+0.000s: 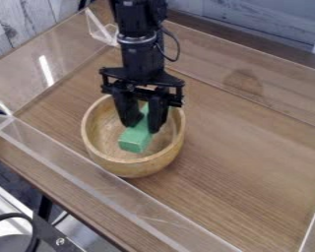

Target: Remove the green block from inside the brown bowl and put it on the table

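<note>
The brown bowl point(105, 156) sits on the table point(239, 148) left of centre, a round tan wooden dish with a thick rim. The green block point(135, 137) is tilted up inside it, its lower end near the bowl's floor. My black gripper point(142, 120) reaches straight down over the bowl and is shut on the block's upper end, its dark fingers point(125, 110) on either side of it. The block's upper part is partly hidden by the fingers.
Low clear acrylic walls point(68, 192) border the tabletop at the front and left. A grey plank surface point(29, 20) lies behind at the upper left. Cables and dark hardware point(23, 234) show below the front edge.
</note>
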### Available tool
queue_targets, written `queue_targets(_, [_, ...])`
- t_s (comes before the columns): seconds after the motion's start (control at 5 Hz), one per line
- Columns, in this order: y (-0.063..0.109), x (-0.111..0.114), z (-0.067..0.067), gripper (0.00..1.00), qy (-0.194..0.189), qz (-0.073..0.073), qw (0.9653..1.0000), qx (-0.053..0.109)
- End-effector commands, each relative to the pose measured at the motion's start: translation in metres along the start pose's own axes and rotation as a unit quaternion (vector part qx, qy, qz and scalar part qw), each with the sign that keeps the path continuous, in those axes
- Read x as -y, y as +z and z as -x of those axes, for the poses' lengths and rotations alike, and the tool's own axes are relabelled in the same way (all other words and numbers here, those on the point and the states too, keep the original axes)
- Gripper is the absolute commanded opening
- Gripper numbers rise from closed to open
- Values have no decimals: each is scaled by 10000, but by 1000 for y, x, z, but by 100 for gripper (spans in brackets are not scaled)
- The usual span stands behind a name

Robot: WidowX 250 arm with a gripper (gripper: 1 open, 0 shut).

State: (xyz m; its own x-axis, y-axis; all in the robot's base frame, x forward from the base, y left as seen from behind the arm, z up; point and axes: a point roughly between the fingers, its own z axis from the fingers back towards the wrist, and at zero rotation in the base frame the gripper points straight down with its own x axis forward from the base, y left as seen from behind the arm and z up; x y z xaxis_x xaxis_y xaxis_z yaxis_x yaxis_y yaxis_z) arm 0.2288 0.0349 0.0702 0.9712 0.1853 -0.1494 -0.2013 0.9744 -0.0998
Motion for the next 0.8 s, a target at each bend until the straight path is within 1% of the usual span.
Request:
queue_targets(0.0, [17,4,-9,0,-48,9,9995,304])
queue_targets(0.6, [22,6,-9,0,-21,43,9996,279])
